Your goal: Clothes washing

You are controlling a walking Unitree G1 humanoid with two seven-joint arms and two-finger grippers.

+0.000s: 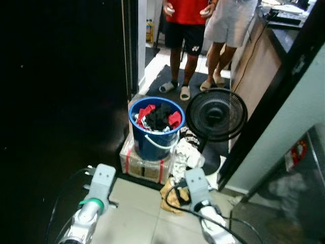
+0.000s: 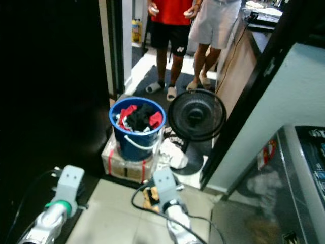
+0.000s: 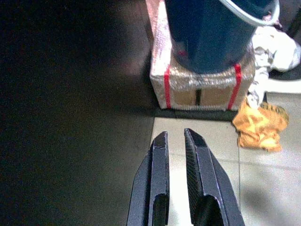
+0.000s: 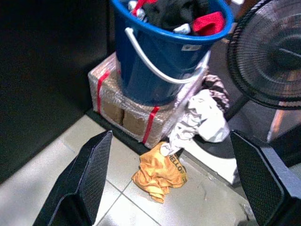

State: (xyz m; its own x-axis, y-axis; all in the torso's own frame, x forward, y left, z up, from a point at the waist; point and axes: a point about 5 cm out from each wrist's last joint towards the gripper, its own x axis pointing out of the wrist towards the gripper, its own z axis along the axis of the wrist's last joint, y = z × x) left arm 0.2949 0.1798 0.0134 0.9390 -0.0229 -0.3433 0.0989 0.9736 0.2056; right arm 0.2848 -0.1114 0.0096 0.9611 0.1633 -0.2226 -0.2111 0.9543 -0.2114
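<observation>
On the floor just ahead of the wide-open, empty right pincer (image 4: 178, 188) lies the orange garment (image 4: 157, 173), nearer than the nearly closed, empty left pincer (image 3: 178, 141).

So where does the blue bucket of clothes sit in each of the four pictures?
Left eye view: blue bucket at centre, standing on a wrapped box, left of the black fan.
Right eye view: left of centre, on the same box.
Left wrist view: at the top edge, beyond the left gripper, rim cut off.
Right wrist view: top centre, between the open fingers of the right gripper.
Shared landmark: the box's red straps.
</observation>
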